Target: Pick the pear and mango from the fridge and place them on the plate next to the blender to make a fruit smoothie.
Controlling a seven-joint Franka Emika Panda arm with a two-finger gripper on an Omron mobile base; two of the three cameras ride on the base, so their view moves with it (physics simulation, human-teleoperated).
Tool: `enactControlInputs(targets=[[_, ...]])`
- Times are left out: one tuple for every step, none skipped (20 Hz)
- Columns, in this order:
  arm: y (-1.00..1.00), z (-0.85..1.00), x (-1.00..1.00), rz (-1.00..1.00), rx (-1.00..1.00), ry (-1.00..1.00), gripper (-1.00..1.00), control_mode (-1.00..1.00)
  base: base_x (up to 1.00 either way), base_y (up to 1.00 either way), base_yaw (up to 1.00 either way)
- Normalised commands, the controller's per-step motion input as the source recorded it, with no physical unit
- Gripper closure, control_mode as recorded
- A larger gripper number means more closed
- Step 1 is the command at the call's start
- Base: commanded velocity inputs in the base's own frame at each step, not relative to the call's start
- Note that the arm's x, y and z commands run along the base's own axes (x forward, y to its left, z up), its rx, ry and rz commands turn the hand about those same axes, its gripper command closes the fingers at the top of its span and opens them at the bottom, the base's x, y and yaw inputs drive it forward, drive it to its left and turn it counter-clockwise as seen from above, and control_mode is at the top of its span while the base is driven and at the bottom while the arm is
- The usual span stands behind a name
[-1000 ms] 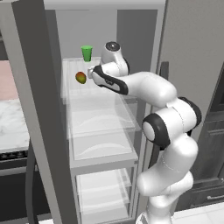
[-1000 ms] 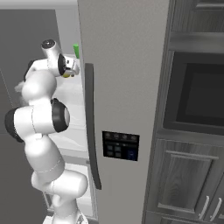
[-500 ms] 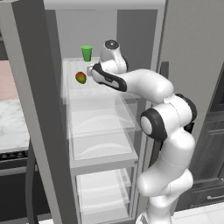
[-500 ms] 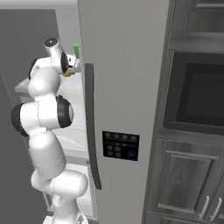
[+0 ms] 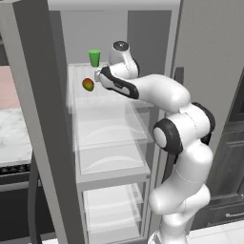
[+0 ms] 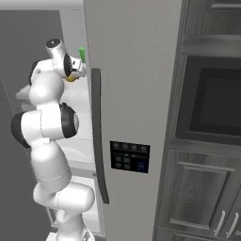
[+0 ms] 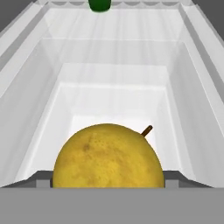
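Observation:
The plain yellow pear (image 7: 108, 155) looms large at the bottom of the hand view, its brown stem pointing up right, and a finger edge (image 7: 43, 179) shows tight against each side. My gripper (image 5: 98, 76) is inside the fridge (image 5: 33, 119) at the top glass shelf, shut on the pear, a sliver of which (image 6: 70, 78) peeks out under the hand. The mottled red-green mango (image 5: 87, 85) lies on the same shelf just left of the gripper, apart from it. Plate and blender are out of view.
A green cup (image 5: 94, 57) stands at the back of the top shelf behind the gripper. Clear shelves and drawers (image 5: 109, 143) stack below. The grey door (image 6: 136, 94) with its long handle (image 6: 96, 136) is right of the arm; dark cabinets and an oven (image 6: 212, 103) lie beyond.
The arm's elbow has swung up and leaned further into the fridge. The hand has stayed at the top shelf by the pear, and the mango and cup have not moved.

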Motion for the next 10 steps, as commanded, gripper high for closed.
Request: enactControlInputs(targets=[[0.00,0.00,-0.79,0.00,0.00,-0.14,1.00,-1.00,0.00,0.00,0.00],[0.00,0.00,-0.95,0.00,0.00,-0.18,1.00,-1.00,0.00,0.00,0.00],[0.00,0.00,-1.00,0.00,0.00,-0.23,1.00,-1.00,0.00,0.00,0.00],[0.00,0.00,-1.00,0.00,0.00,-0.27,1.00,-1.00,0.00,0.00,0.00],[0.00,0.00,-1.00,0.00,0.00,-0.32,1.00,-1.00,0.00,0.00,0.00],[0.00,0.00,-1.00,0.00,0.00,-0.41,1.00,-1.00,0.00,0.00,0.00],[0.00,0.01,-1.00,0.00,0.00,-0.47,1.00,-1.00,0.00,0.00,0.00],[0.00,0.05,-1.00,0.00,0.00,-0.50,1.00,-1.00,0.00,0.00,0.00],[0.00,0.06,-1.00,0.00,0.00,-0.56,1.00,-1.00,0.00,0.00,0.00],[-0.07,0.21,-1.00,0.00,0.00,-0.62,1.00,-1.00,0.00,0.00,0.00]])
